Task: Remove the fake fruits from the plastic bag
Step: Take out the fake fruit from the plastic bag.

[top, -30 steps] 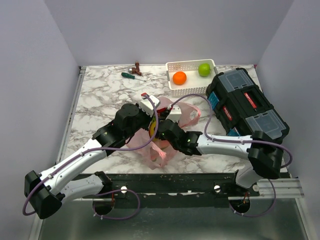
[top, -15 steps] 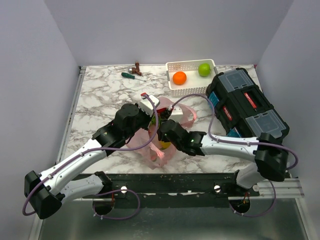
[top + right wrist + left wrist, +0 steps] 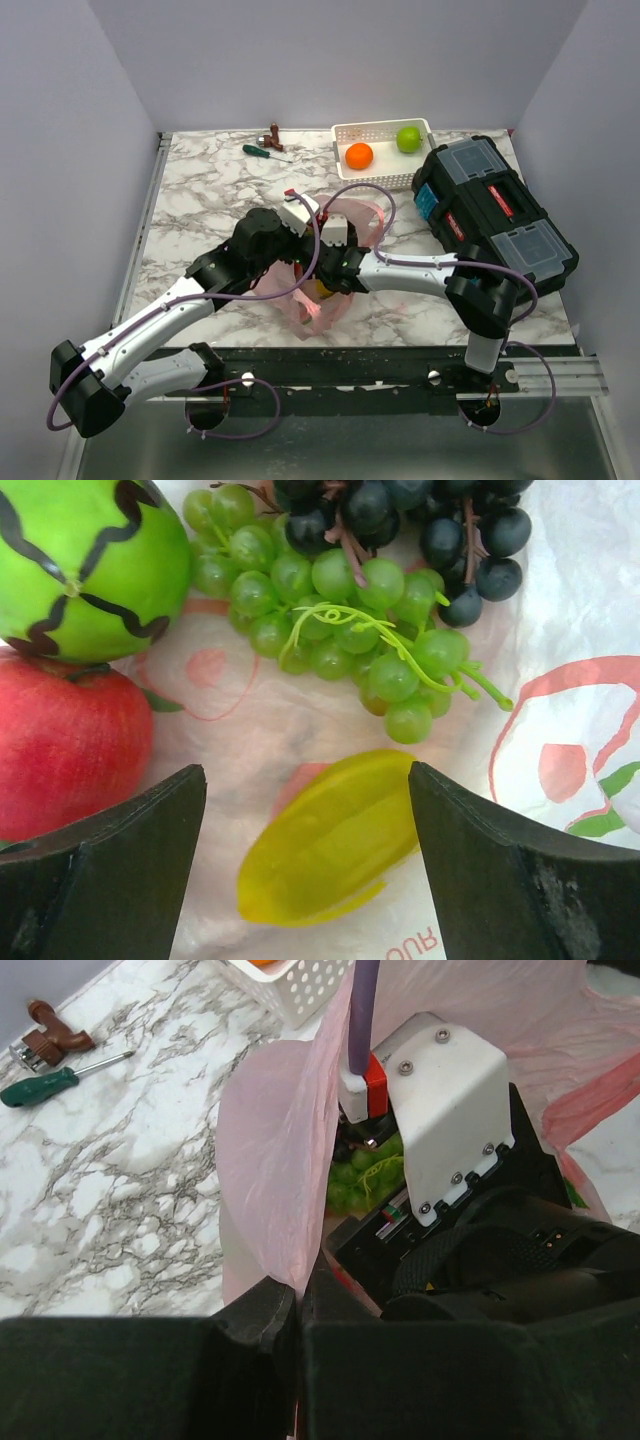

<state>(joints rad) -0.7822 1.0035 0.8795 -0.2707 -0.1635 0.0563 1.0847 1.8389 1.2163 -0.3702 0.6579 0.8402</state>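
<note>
1. Firstly, the right gripper (image 3: 305, 790): its two dark fingers (image 3: 100, 880) are spread wide and grip nothing. They point into the open pink bag (image 3: 570, 610).
2. A yellow fruit (image 3: 330, 845) lies on the bag film in the gap between the two fingers. Whether either finger touches it cannot be told.
3. Beyond the yellow fruit lies a bunch of green grapes (image 3: 340, 620), with dark grapes (image 3: 430, 525) touching its far side.
4. A red apple (image 3: 65, 745) lies just beside the finger at the left of the right wrist view. A striped green fruit (image 3: 85, 565) rests against the apple's far side.
5. The left gripper (image 3: 298, 1305): its fingers are pressed together, pinching the edge of the bag. The film rises from the pinch as an upright pink wall just beside the right wrist.
6. In the top view the bag lies on the marble table (image 3: 200, 200) towards its near edge, and both arms meet at it. The right gripper is sunk in the bag's mouth.
7. A white basket (image 3: 340, 150) stands at the far edge, close behind the bag. It holds an orange (image 3: 359, 155) and a green apple (image 3: 408, 138), which are not touching each other.
8. A black toolbox (image 3: 495, 215) lies to the right of the bag. A screwdriver (image 3: 265, 151) lies to the left of the basket.
</note>
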